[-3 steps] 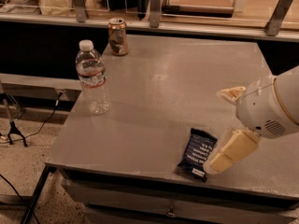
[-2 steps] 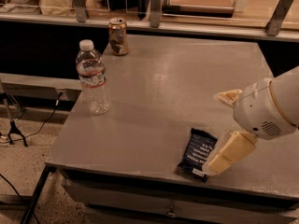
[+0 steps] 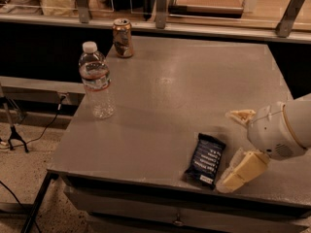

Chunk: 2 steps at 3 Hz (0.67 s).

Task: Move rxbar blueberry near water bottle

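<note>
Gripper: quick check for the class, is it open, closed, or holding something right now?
Gripper: open, holding nothing, at the front right of the table; the rxbar blueberry lies flat beside its lower finger.

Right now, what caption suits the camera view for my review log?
Open end effector beside the rxbar blueberry at the front of the table; water bottle upright far left, can behind it.

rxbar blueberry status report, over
Gripper open, right front of table. Rxbar blueberry flat beside it, not held, apart from water bottle at left edge. Can at back, off the path.
</note>
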{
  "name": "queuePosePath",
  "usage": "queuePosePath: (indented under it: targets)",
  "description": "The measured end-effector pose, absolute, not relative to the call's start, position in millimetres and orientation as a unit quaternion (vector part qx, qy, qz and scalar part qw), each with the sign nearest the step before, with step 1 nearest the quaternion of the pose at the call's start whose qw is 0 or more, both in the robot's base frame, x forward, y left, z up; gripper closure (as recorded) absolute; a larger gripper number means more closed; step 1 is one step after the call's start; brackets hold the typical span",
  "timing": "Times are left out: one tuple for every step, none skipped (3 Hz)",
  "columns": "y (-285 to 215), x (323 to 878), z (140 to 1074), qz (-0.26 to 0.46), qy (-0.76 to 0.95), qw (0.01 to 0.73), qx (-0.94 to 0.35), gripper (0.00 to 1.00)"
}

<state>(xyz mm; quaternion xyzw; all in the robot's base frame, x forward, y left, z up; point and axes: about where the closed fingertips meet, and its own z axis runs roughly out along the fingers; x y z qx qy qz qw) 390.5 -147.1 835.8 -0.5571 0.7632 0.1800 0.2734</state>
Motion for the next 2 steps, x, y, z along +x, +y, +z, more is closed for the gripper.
queuePosePath:
  targets:
    - [-148.1, 390.1, 831.8, 0.183, 0.761, 0.277, -0.557, 0.0]
    - [-138.1, 379.8, 827.1, 0.211, 0.754, 0.307, -0.541, 0.0]
